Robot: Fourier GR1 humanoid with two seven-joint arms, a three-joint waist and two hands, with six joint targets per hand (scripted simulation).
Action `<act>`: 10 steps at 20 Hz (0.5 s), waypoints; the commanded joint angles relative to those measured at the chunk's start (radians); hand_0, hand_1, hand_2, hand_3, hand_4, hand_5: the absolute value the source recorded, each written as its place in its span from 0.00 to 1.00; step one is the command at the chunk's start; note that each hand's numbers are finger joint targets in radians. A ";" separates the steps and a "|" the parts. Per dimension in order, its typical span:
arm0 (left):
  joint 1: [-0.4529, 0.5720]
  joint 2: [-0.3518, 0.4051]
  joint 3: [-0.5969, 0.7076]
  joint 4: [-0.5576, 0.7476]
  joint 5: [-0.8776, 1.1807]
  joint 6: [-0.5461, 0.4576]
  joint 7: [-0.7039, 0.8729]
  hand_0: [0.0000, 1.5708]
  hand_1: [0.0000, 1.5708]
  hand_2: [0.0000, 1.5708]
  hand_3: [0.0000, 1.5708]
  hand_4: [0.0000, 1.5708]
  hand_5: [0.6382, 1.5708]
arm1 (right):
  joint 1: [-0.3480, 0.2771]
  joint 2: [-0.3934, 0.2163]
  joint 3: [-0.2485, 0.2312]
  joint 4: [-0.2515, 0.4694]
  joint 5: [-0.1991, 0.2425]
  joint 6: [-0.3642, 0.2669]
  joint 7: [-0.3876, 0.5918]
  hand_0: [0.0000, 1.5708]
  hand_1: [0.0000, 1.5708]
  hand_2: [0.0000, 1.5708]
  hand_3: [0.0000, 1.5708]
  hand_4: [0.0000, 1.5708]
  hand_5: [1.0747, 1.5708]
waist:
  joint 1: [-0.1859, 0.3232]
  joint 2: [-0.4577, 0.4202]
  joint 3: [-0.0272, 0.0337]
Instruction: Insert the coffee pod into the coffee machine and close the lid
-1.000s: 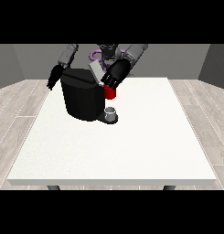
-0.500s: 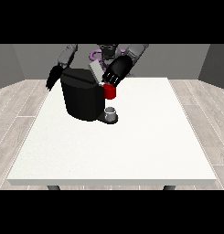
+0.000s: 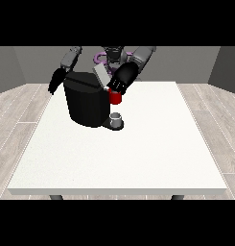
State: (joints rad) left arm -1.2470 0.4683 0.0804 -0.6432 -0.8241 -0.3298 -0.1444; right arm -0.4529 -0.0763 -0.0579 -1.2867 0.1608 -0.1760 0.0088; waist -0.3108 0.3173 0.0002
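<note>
The hand at the view's right (image 3: 123, 79) hovers by the coffee machine (image 3: 88, 103) lid; its fingers' state I cannot tell, so the lid may jam half-closed

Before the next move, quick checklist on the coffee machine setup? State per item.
1. Coffee machine upright on the table: ok.
2. Lid closed: not ok, it stands tilted up above the machine top.
3. Pod in the machine: cannot tell; only a red thing at the machine shows there.
4. Hand at the view's right placed at the lid: ok, it sits right beside the lid, over the red thing.
5. Hand at the view's left out of the way: ok, it hangs off the machine's left side in the view.
6. Grey cup on the machine's base: ok, upright.
</note>
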 commanded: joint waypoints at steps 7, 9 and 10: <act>-0.007 0.012 0.003 0.008 -0.027 0.059 -0.049 0.71 0.71 0.72 0.63 0.00 1.00 | -0.008 0.003 -0.007 0.004 0.003 -0.014 -0.034 0.00 0.00 0.00 0.00 0.00 1.00 | 0.001 0.066 0.0001; -0.024 0.011 0.026 0.031 -0.014 0.072 -0.048 0.71 0.71 0.71 0.62 0.00 1.00 | -0.062 0.026 0.018 -0.041 0.024 -0.042 0.076 0.00 0.00 0.00 0.00 0.00 1.00 | -0.011 0.051 -0.0005; -0.039 -0.006 0.013 0.006 -0.018 0.062 -0.049 0.72 0.72 0.72 0.61 0.00 1.00 | -0.058 0.016 -0.002 0.001 0.014 -0.037 0.025 0.00 0.00 0.00 0.00 0.00 1.00 | 0.007 0.056 0.0000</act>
State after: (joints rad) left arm -1.2714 0.4912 0.0922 -0.6341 -0.8408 -0.2957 -0.1890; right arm -0.4875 -0.0739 -0.0566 -1.3014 0.1699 -0.1912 0.0259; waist -0.3155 0.3596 0.0016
